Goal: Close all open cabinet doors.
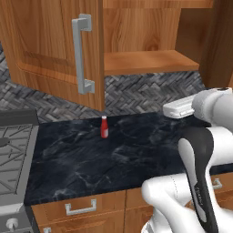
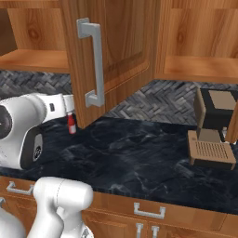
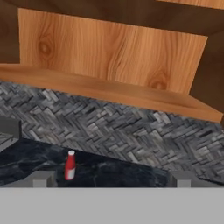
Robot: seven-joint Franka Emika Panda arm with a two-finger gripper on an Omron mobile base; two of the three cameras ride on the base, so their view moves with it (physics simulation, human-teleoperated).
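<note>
One tall brown wooden cabinet door with a long grey metal bar handle stands open at the upper left of the left base view; the right base view shows one such door at its upper middle. One small red bottle with a white cap stands on the black marble counter. One brown boxy coffee machine sits at the right of the right base view. One grey stove shows at the lower left.

The glossy white, rounded-shell robot arm has a black elongated joint inset with tiny white lettering and a dark circular joint cap.
</note>
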